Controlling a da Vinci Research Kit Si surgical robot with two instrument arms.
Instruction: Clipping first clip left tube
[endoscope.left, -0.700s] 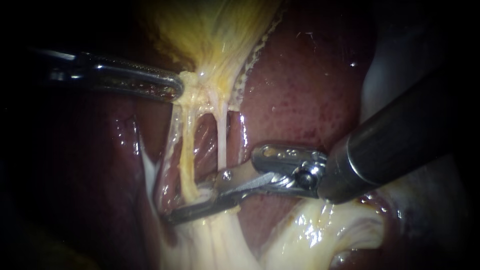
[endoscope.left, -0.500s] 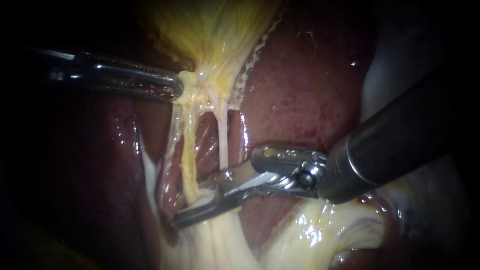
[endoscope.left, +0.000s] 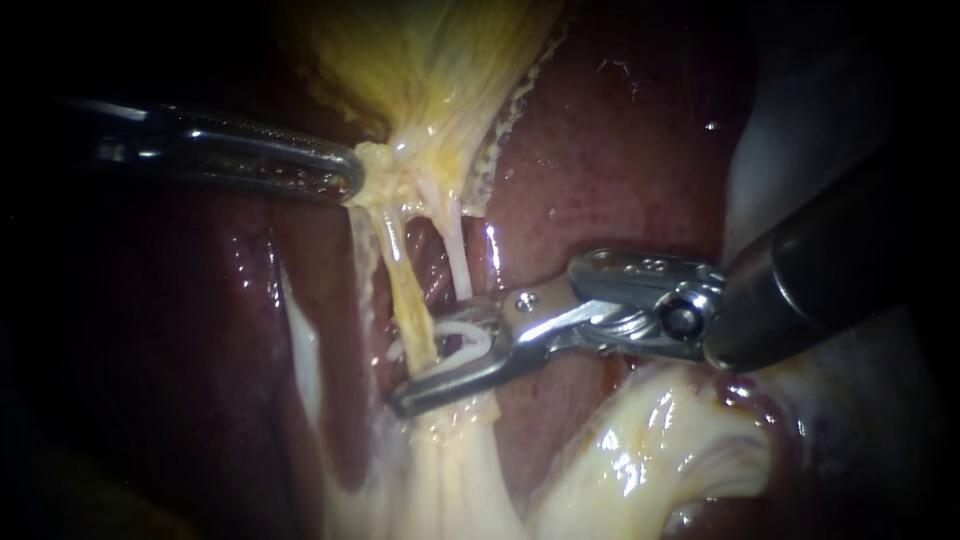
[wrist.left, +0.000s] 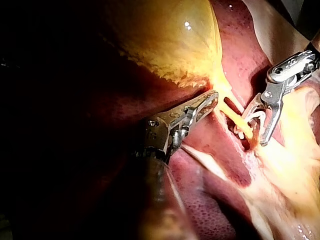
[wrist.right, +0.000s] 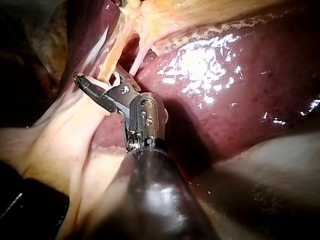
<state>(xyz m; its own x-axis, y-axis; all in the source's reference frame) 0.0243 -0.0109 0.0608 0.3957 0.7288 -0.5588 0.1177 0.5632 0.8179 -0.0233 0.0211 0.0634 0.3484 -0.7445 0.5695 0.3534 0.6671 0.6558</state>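
Left tube (endoscope.left: 403, 280), the yellowish strand at centre frame, now slants down toward the right instead of hanging straight, because the right instrument (endoscope.left: 425, 365) has slid up and rightward from the tubes' base. Its tool stands with jaws apart, the tube crossing the gap and a white clip (endoscope.left: 470, 335) showing between them; earlier only part of the clip was visible. That suggests the clip sits around the tube, though I cannot tell whether it has closed. At upper left the left instrument (endoscope.left: 345, 180) stays clamped on the gallbladder (endoscope.left: 430, 70) neck, unmoved, keeping the tube taut.
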